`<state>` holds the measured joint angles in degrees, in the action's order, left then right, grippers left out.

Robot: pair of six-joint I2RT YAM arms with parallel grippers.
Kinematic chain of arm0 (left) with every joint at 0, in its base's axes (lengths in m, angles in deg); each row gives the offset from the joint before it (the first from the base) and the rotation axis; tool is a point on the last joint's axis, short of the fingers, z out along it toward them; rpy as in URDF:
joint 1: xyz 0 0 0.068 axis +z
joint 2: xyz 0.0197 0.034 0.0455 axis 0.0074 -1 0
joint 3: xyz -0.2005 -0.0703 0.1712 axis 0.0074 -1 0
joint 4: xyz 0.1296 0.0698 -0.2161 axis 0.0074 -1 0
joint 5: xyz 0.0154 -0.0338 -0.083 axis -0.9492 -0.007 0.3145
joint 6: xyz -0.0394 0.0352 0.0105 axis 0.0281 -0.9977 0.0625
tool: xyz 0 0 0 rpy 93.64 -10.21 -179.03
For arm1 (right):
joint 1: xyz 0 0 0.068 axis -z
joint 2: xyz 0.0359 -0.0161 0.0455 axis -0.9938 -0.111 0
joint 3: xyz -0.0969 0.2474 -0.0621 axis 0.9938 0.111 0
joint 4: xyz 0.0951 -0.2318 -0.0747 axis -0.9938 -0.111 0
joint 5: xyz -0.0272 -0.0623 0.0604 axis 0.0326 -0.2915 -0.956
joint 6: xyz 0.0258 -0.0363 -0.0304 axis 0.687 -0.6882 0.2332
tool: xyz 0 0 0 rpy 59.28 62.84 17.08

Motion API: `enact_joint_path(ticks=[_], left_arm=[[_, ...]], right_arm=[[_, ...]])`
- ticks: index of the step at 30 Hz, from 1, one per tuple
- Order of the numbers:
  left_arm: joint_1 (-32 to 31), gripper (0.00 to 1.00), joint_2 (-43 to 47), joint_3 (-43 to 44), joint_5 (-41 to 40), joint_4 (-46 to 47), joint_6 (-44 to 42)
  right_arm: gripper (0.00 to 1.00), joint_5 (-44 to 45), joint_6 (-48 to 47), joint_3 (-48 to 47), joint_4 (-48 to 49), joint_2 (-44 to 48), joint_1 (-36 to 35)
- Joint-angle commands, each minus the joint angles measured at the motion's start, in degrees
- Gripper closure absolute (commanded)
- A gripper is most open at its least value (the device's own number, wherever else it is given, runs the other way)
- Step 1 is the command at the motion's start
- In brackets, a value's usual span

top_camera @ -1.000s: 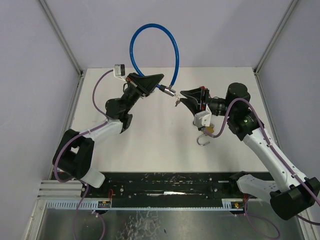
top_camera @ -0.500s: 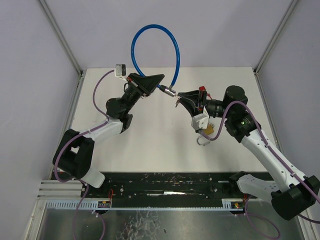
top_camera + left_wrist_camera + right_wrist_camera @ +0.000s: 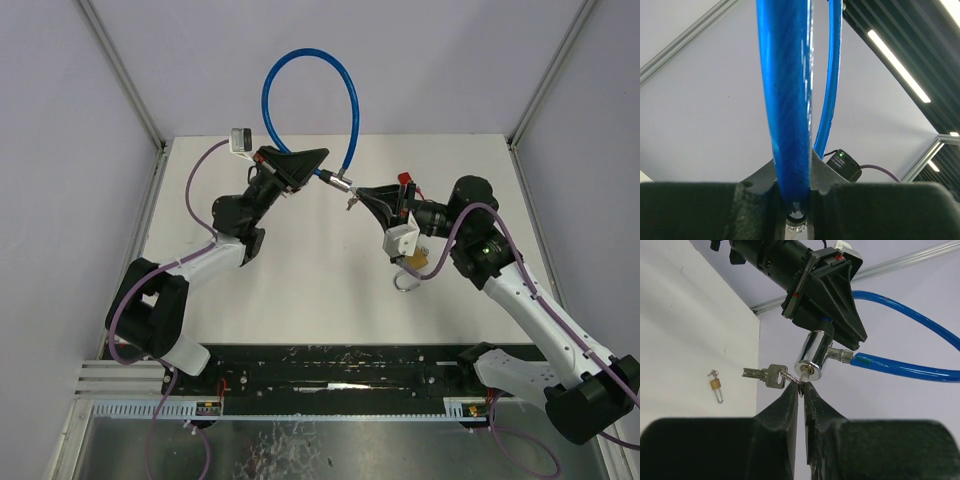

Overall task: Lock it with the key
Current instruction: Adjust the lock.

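Currently the left hand (image 3: 312,165) is clenched on the blue cable lock (image 3: 268,85), which is raised above the far part of the white surface (image 3: 300,270) with its loop arching upward. The chrome lock cylinder (image 3: 811,356) juts from that hand. The right hand (image 3: 801,390) is pinched on the key in the keyhole. Another key (image 3: 762,375) sticks out leftward from the ring. A small brass padlock (image 3: 716,385) lies on the surface.

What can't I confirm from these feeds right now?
- Right wrist: how far the key blade sits in the lock cylinder.
- Top: keys too small to read.
- Left wrist: cylinder hidden behind blue cable and left gripper.
- Top: padlock partly under the right arm.
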<state>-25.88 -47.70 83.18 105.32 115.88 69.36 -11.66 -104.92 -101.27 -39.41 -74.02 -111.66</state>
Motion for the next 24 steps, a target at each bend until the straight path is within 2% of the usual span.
enact_joint_path(ticks=[1,9,16,21,24], left_arm=[[-0.1,1.00,0.8,1.9,1.3,7.4,-1.5],[-0.1,1.00,1.0,2.0,3.9,10.8,-2.9],[-0.1,1.00,2.0,1.9,5.1,11.2,-4.7],[-0.1,1.00,2.4,1.5,5.2,11.2,-5.3],[-0.1,1.00,2.6,1.3,4.9,11.3,-5.4]], right_arm=[[0.88,1.1,11.8,-0.5,7.2,1.4,-0.6],[0.94,4.1,36.7,-2.5,11.5,0.8,-0.6],[0.96,6.9,53.5,-3.0,13.8,0.5,-0.6],[0.95,6.8,57.3,-2.0,15.0,0.9,-0.6],[0.89,6.0,55.1,-1.3,15.0,1.4,-0.6]])
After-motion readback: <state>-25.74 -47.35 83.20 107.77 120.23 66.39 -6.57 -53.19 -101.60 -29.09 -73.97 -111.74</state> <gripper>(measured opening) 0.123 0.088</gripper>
